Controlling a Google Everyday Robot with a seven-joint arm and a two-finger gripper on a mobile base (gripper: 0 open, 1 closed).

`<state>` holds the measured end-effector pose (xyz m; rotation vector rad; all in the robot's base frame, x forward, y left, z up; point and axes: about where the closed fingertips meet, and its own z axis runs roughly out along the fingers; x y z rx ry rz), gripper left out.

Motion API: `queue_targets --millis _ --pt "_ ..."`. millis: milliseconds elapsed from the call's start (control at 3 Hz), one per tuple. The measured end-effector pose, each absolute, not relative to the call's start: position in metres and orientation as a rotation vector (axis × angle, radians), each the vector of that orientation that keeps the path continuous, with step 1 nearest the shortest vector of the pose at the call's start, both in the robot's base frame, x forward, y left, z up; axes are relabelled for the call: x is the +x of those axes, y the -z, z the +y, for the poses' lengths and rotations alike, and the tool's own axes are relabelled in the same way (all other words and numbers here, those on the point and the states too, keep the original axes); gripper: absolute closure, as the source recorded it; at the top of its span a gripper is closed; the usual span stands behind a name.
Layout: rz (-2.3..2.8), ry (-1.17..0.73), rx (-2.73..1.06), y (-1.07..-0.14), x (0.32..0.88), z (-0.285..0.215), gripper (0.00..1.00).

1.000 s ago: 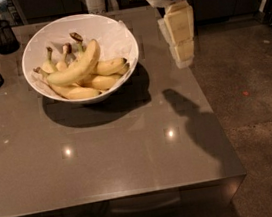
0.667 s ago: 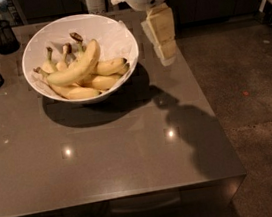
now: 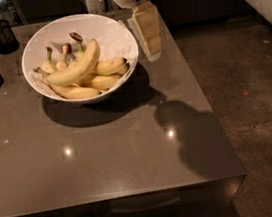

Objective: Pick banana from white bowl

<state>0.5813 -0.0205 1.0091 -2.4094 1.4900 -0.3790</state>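
Several smaller bananas [image 3: 103, 81] lay in the white bowl [image 3: 110, 31], with the banana [image 3: 77, 68] resting across the top of them. The gripper [image 3: 149, 40] hung just beside the bowl's right rim, holding nothing; whether it was spread or closed could not be told. This looked like the approach: next it needed to swing left over the banana and descend. No writing was readable.

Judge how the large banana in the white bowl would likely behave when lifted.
The banana looks thick, so it should probably stay stiff, not droop. Its smooth curved skin might slip or pivot in a grasp. It lies on smaller bananas in the bowl, so lifting may shift them. The gripper hangs just outside the bowl's rim.
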Motion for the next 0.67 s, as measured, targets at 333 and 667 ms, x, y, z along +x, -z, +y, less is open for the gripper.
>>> queue_targets --millis 333,667 --pt "1.422 0.322 -2.45 -1.005 0.599 0.008 0.0" --pt "1.377 0.231 -2.465 -0.996 0.613 0.032 0.0"
